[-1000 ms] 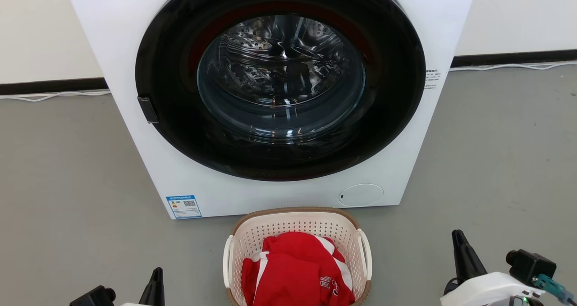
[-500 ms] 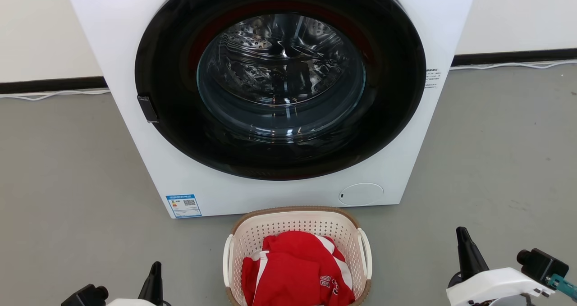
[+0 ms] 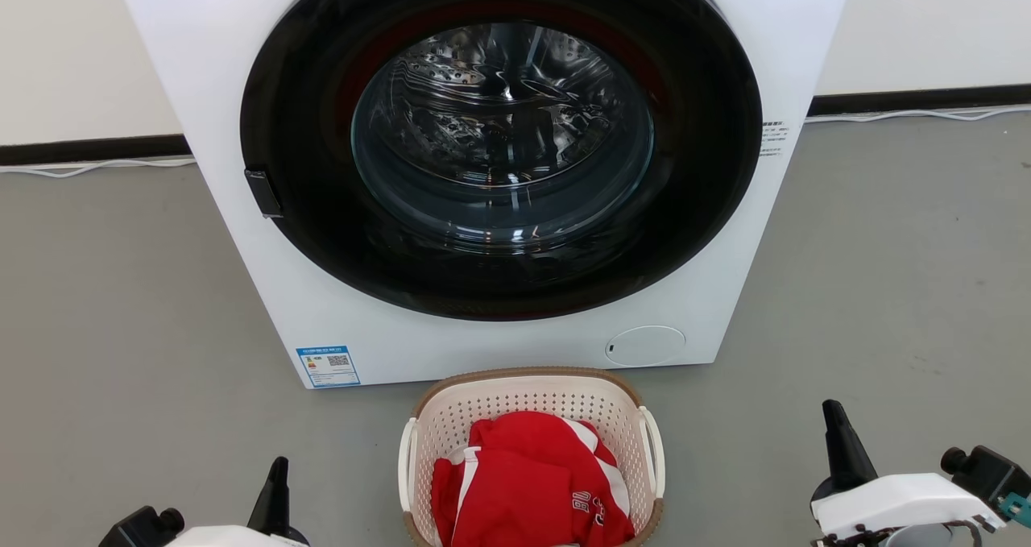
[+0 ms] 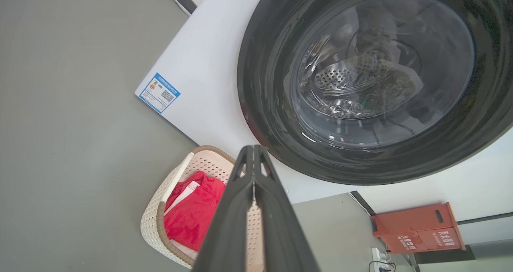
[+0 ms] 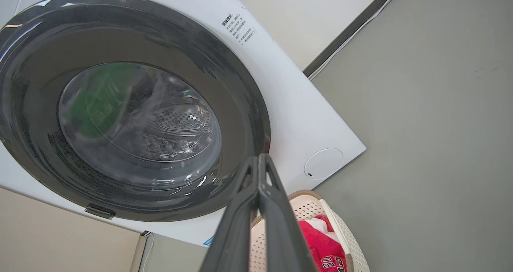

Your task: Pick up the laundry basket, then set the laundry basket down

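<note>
The laundry basket [image 3: 451, 418], cream perforated plastic with a brown rim and white loop handles, stands on the grey floor just in front of the washing machine. It holds a red and white garment [image 3: 532, 482]. My left gripper [image 3: 278, 470] is shut, low at the basket's left, well apart from it. On the other side my right gripper [image 3: 831, 414] is shut too, further from the basket. The basket [image 4: 154, 212] shows behind the closed left fingers [image 4: 253, 172]; the right wrist view has the basket [image 5: 352, 248] beside its closed fingers [image 5: 262, 176].
The white washing machine [image 3: 242, 64] with its big dark round door [image 3: 501, 140] shut fills the back. Grey floor [image 3: 121, 289] lies to both sides. A white cable [image 3: 89, 170] runs along the dark baseboard. A red box [image 4: 417, 228] stands by the wall.
Both grippers have drifted a little up in the head view, the right one also a little to the right. The basket has stayed put.
</note>
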Controlling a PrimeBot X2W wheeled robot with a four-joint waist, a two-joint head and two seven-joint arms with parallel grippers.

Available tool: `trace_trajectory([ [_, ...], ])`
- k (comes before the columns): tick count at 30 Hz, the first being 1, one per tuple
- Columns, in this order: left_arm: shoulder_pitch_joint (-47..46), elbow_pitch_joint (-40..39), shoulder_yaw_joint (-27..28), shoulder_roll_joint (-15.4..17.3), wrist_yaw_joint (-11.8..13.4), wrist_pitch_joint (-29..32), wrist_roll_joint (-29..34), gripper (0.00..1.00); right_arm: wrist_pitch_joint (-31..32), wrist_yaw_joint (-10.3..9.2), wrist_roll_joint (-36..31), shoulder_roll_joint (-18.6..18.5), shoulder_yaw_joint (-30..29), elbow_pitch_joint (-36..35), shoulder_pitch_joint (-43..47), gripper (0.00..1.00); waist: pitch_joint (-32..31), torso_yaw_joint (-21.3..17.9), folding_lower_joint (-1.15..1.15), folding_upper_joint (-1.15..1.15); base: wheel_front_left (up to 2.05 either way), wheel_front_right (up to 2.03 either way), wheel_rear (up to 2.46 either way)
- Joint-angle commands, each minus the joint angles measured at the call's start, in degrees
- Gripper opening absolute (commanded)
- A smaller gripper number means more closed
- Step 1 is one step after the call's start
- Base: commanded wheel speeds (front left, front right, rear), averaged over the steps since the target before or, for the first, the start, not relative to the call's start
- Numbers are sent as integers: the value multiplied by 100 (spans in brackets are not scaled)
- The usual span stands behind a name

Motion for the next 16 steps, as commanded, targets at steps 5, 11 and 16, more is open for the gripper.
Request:
trace_trajectory([
  [5, -339, -259, 129, 53, -52, 108, -420, 0, 125, 22, 490, -28, 17, -238, -221, 0, 8, 0, 0, 0, 0, 0, 0],
  [11, -358, -345, 143, 52, -59, 209, -787, 0, 224, 24, 915, -23, -6, -308, -224, 0, 16, 1, 0, 0, 0, 0, 0],
  [16, -370, -402, 153, 51, -63, 276, -1031, 0, 289, 25, 1197, -20, -21, -354, -227, 0, 21, 1, 0, 0, 0, 0, 0],
])
